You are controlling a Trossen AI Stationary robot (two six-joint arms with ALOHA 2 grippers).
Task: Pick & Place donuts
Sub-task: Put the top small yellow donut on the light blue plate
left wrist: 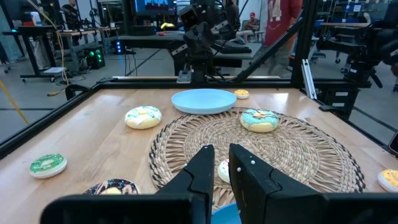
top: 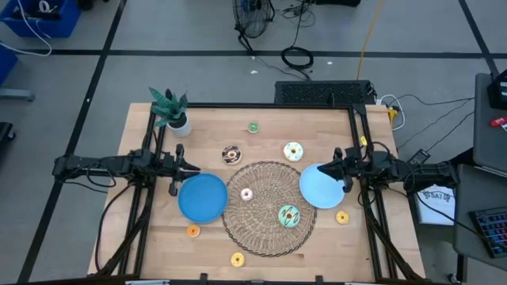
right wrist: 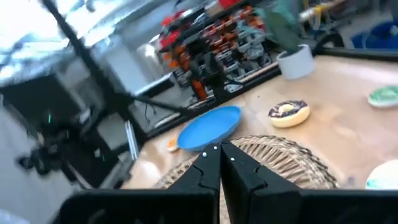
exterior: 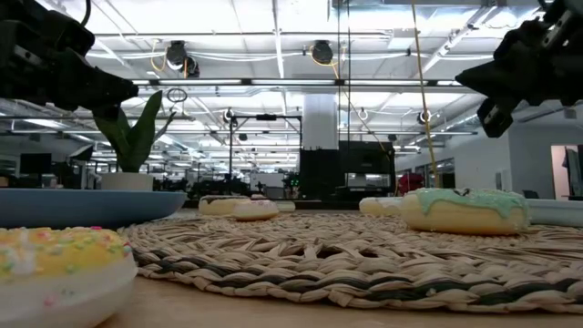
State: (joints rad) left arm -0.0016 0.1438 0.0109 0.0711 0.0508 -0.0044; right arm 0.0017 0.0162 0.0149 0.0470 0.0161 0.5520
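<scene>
1. Eight donuts sit scattered on the surface (top: 150, 237), none on a plate yet, so I judge the task barely begun.
2. Two blue plates flank the wicker mat (top: 269, 229): the darker blue plate (top: 202, 198) is on the left arm's side and the light blue plate (top: 321, 188) on the right arm's side. This looks like one drop target per arm.
3. On the mat are the small pink donut (top: 246, 194) and the green-iced donut (top: 289, 215).
4. Off the mat on the far side are the chocolate donut (top: 231, 154), the white-iced donut (top: 293, 151) and the small green donut (top: 253, 127).
5. Off the mat on the near side are the orange donut (top: 192, 231), the yellow donut (top: 237, 259) and a second orange donut (top: 342, 217).
6. The left gripper (top: 176, 169) hovers above the surface at the far edge of the darker plate, with its jaws nearly closed and holding nothing. The left wrist view shows only a narrow gap.
7. Nearest to it are the chocolate donut, off to the side, and the pink donut ahead on the mat. Both are apart from it.
8. The right gripper (top: 342, 168) hovers over the far edge of the light plate, with its jaws closed and empty in the right wrist view.
9. The white-iced donut lies near it. The second orange donut lies on the other side of the plate.
10. A potted plant (top: 170, 109) stands in the far-left corner, clear of the work.
</scene>
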